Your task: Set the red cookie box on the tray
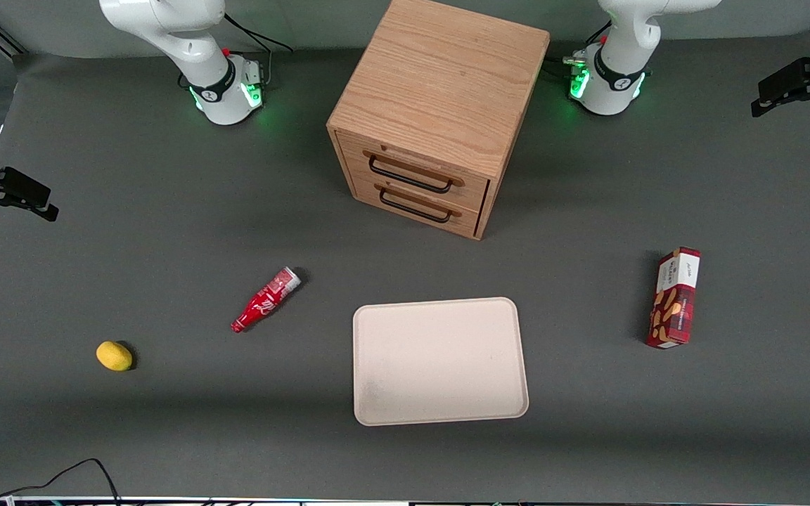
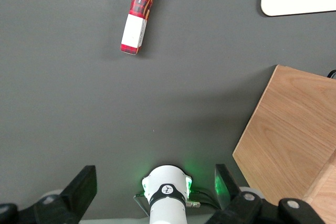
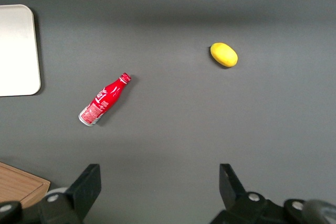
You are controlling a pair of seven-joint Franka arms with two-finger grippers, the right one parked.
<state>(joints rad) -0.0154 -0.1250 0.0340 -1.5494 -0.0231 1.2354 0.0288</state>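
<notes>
The left arm's gripper point(image 2: 152, 192) hung high above the table near its own arm base, fingers point(image 2: 81, 190) spread wide apart and holding nothing. The red cookie box point(image 1: 673, 297) lay flat on the grey table point(image 1: 166, 232), toward the working arm's end, untouched and well apart from the gripper. Taking the tray point(image 1: 439, 360) as the clock's centre in the front view, the box sat at about three o'clock, well apart from its rim. The wooden two-drawer cabinet point(image 1: 436, 112) stood at twelve o'clock, drawers shut. A small red bottle point(image 1: 265, 300) lay on its side at about ten o'clock, and a lemon point(image 1: 114, 355) at nine o'clock, toward the parked arm's end.
</notes>
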